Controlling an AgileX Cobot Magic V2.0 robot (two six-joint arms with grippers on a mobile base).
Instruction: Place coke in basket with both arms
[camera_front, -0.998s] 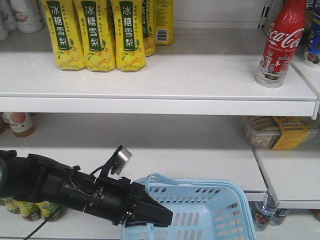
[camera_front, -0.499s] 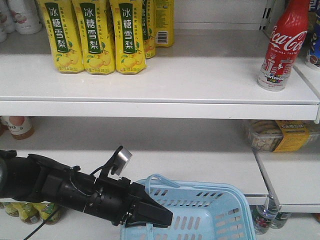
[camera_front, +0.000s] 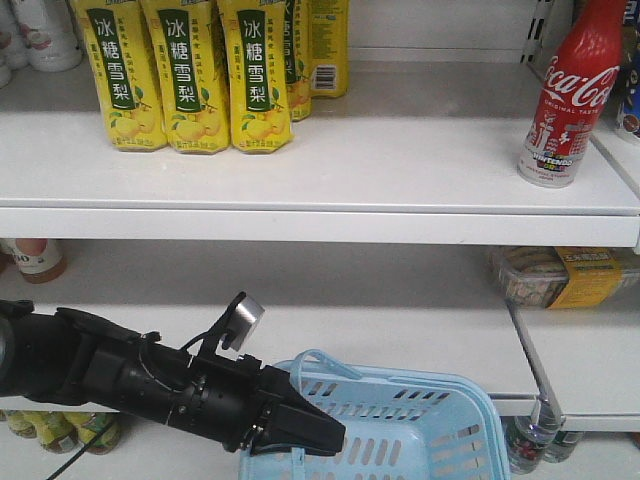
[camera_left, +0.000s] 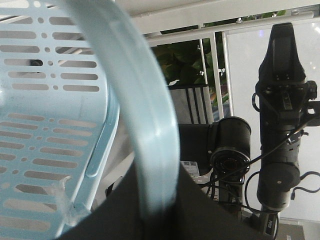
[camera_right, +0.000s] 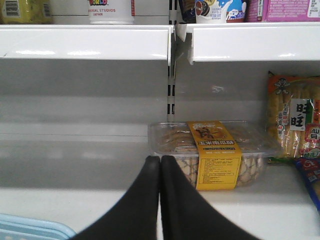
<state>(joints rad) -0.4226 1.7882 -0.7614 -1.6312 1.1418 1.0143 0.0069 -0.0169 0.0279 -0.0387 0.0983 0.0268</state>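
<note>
Front view: we see the coke (camera_front: 563, 95) standing upright at the right end of the upper shelf (camera_front: 350, 165), well apart from a row of yellow pear-drink cartons (camera_front: 185, 75) at the left. Far below it, the left gripper (camera_front: 333, 437) lies over the left end of the basket (camera_front: 400, 445), whose handle (camera_front: 310, 358) loops up just behind the black claw.

Left wrist view: we look along the pale blue handle (camera_left: 150, 120) as it curves down into the dark jaws, which are clamped on it. The basket's slotted wall (camera_left: 45, 125) fills the left side. The right arm (camera_left: 280, 150) stands upright at the right, well clear of the basket.

Right wrist view: we find the right gripper (camera_right: 160, 159) empty, its two black fingers pressed flat together. It points at a clear snack tray with a yellow label (camera_right: 215, 155) on the lower shelf. A corner of the basket's rim (camera_right: 30, 227) shows at the bottom left. What appears to be the coke's pale base (camera_right: 111, 12) sits at the top edge, on the shelf above.
</note>
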